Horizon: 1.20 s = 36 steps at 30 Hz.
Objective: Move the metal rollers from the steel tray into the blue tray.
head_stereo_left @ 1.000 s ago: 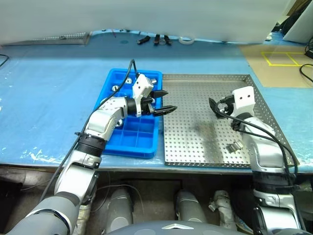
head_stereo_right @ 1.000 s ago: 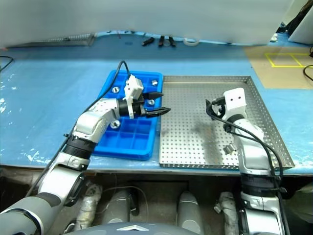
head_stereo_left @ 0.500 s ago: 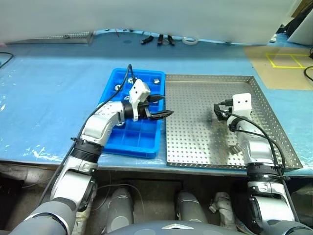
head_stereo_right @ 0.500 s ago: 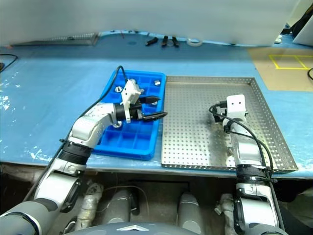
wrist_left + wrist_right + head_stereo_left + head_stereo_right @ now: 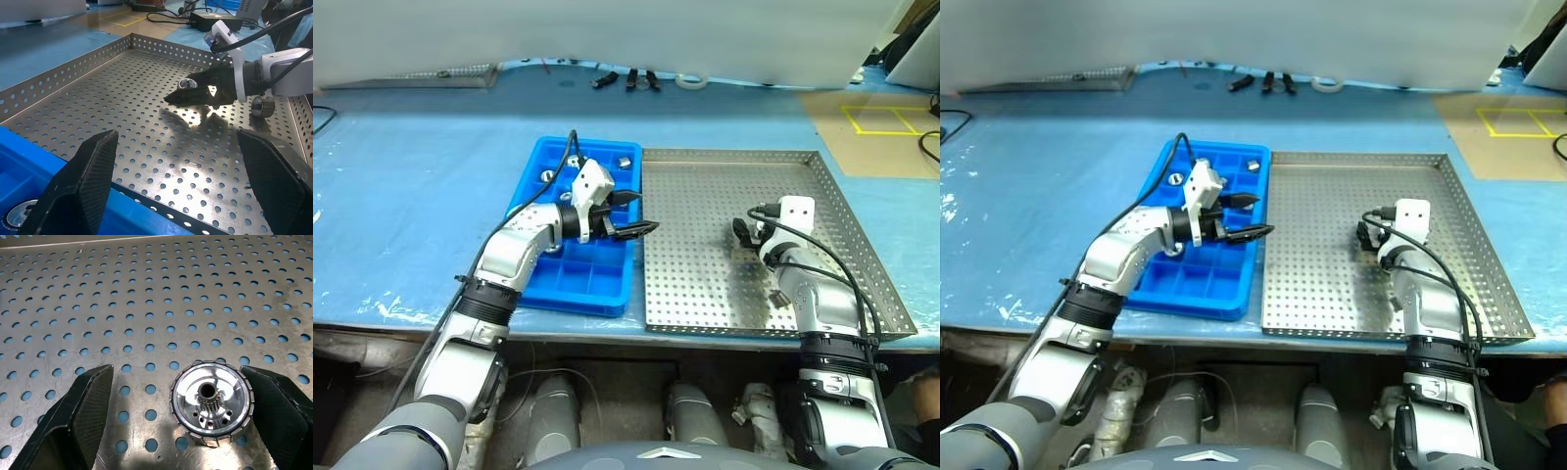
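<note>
On steel tray (image 5: 705,284) — right pincer (image 5: 178,431) apart astride roller (image 5: 211,403) | left pincer (image 5: 628,215) apart — second roller (image 5: 262,106) half-hidden

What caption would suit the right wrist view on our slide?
Open right gripper straddling a metal roller lying on the perforated steel tray.

Steel tray (image 5: 705,196) floor: wide bare stretch between its blue-tray-side rim and the right gripper (image 5: 178,421). Obstacles: one roller (image 5: 211,403) standing between the spread fingers, another (image 5: 262,106) beside that arm (low rim all round). Left gripper (image 5: 641,212) hangs over the blue tray (image 5: 533,176) edge.
</note>
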{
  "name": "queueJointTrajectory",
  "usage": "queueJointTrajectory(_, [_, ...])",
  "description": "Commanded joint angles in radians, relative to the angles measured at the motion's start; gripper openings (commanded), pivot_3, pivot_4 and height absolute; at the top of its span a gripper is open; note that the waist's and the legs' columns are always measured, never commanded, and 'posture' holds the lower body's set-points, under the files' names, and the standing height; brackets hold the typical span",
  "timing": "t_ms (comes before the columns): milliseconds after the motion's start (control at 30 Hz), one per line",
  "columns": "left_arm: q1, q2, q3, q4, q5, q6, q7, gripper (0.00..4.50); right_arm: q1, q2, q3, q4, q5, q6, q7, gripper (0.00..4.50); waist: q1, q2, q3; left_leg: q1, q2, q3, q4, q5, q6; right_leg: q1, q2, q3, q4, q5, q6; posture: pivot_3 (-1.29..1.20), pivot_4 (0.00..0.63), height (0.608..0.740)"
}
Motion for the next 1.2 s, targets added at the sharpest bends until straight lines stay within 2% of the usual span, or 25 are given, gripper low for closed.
queueJointTrajectory(33, [-0.012,0.004,0.007,-0.029,-0.001,-0.015,-0.010,4.05,-0.019,-0.005,-0.033,-0.036,0.020,-0.004,-0.012,3.46,0.000,0.000,0.000,0.000,0.000,0.000,0.000,0.000,0.000,0.000,0.000,0.000,0.000,0.000,0.000,-0.23,0.150,0.740])
queueJointTrajectory(200, [-0.012,0.008,0.009,-0.027,0.003,-0.016,-0.010,4.05,-0.016,-0.005,-0.024,-0.037,0.018,-0.017,-0.008,1.78,0.000,0.000,0.000,0.000,0.000,0.000,0.000,0.000,0.000,0.000,0.000,0.000,0.000,0.000,0.000,-0.23,0.150,0.740])
queueJointTrajectory(433, [0.002,0.027,0.013,-0.059,-0.017,0.014,-0.028,4.05,-0.006,-0.003,0.029,-0.099,0.027,-0.003,0.044,1.77,0.001,0.000,0.000,0.000,0.000,0.000,-0.001,0.000,0.000,-0.001,0.000,0.000,0.000,0.000,0.000,-0.22,0.150,0.740])
queueJointTrajectory(733, [0.085,0.113,0.077,-0.215,-0.098,0.097,-0.042,4.05,-0.080,-0.005,0.162,-0.334,0.193,0.084,0.287,1.77,0.005,0.000,0.000,0.000,0.001,0.000,-0.004,0.001,-0.001,-0.003,0.000,0.000,0.000,0.000,0.000,-0.10,0.150,0.740])
queueJointTrajectory(933, [0.218,0.184,0.162,-0.388,-0.150,0.166,0.019,4.05,-0.225,-0.020,0.227,-0.279,0.251,0.094,0.427,1.77,0.039,0.001,0.000,0.000,0.001,0.000,-0.006,0.002,-0.003,-0.004,0.000,-0.001,0.000,0.000,0.000,0.06,0.150,0.740])
queueJointTrajectory(1200, [0.434,0.227,0.294,-0.608,-0.185,0.229,0.186,4.05,-0.316,-0.064,0.331,-0.194,0.270,0.085,0.648,1.77,0.107,0.000,0.000,-0.003,0.000,-0.002,-0.010,0.003,-0.006,-0.007,0.000,-0.003,0.000,-0.001,0.000,0.25,0.150,0.740])
